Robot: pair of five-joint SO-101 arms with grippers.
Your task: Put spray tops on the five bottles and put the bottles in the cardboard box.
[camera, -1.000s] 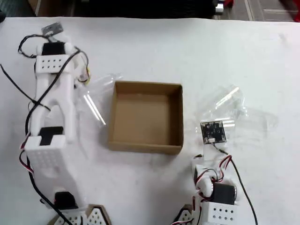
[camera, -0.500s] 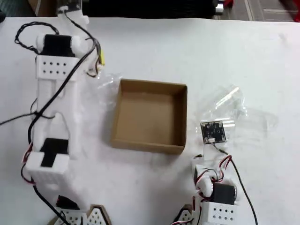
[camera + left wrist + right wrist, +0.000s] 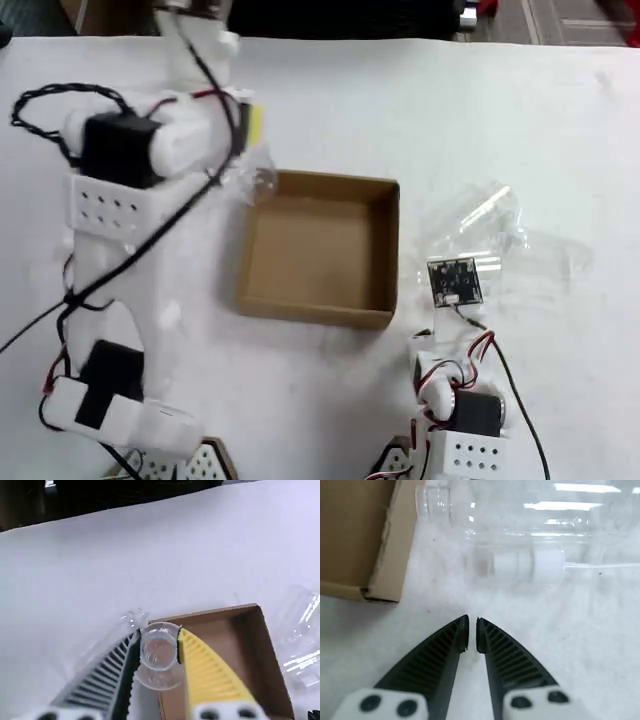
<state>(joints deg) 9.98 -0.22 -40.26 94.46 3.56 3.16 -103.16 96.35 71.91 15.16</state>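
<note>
Bottle transfer in hand: left gripper [image 3: 157, 635] clamps a clear plastic bottle [image 3: 159, 656] at one corner of the open brown cardboard box [image 3: 210, 616]; spray top on it, cannot tell. Right gripper [image 3: 471, 632], jaws nearly together and empty, sits by loose clear bottles [image 3: 520, 510] and a white spray top [image 3: 525, 562]. Next, likely: centre over box, lower, release.

We've got one clear bottle [image 3: 159, 655] pinched in the left gripper [image 3: 157, 631] at the open, empty cardboard box's [image 3: 310, 312] corner. More clear bottles [image 3: 490, 225] lie on their sides right of it.
</note>
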